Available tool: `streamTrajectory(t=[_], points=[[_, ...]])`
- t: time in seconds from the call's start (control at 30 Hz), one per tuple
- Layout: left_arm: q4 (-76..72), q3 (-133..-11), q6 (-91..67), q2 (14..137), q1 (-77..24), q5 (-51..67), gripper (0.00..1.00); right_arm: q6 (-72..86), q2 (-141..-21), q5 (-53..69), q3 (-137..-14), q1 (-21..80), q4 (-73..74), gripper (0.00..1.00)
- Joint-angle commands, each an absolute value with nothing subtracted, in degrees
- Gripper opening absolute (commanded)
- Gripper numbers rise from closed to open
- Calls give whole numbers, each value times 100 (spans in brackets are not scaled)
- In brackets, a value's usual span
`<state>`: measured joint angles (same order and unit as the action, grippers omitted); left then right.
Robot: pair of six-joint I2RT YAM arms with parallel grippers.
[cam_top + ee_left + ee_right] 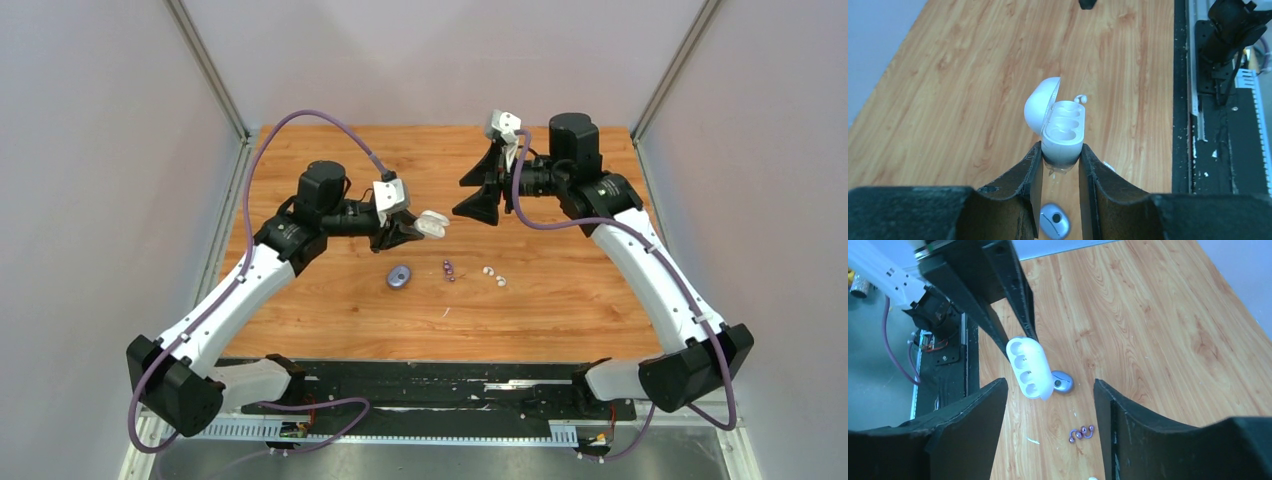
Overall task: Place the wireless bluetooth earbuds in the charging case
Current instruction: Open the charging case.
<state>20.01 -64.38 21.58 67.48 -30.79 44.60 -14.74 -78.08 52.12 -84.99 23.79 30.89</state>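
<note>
My left gripper (1060, 150) is shut on the base of a white charging case (1064, 129) and holds it above the table with its lid (1039, 105) swung open and its sockets bare. In the top view the case (432, 225) juts right from the left gripper (405, 230). Two dark purple earbuds (449, 269) lie together on the wood, with two white earbuds (494, 276) just to their right. My right gripper (480, 190) hangs open and empty above the table, to the right of the case (1029, 367) and facing it, with the purple earbuds (1081, 432) below between its fingers.
A small closed purple case (399, 276) lies on the wood below the left gripper and shows again as an oval (1063, 382) beside the white case. A tiny white scrap (446, 312) lies nearer the front. A black rail (430, 385) runs along the table's near edge.
</note>
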Motion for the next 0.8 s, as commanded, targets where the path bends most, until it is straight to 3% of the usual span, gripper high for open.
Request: streamTrajectory(t=[0.0,0.23,0.53,0.77], points=[[1600,-6521,1476,6879,-3070,4824,0,-2207,-7810,5783,-8361,2388,3432,63],[1635,-6606,1362,7015,-2973,5141,0,-2367,-8094,5741,-8329,2525,3533,53],[1553,-6590,1227,7031,-2859,5275,0,-2594,-8236,5569,-8112,2749,3533,59],[1624,-6617,1328,7040,-2856,5365,0,-2660,-8335,5562,-8059,2752,3521,48]])
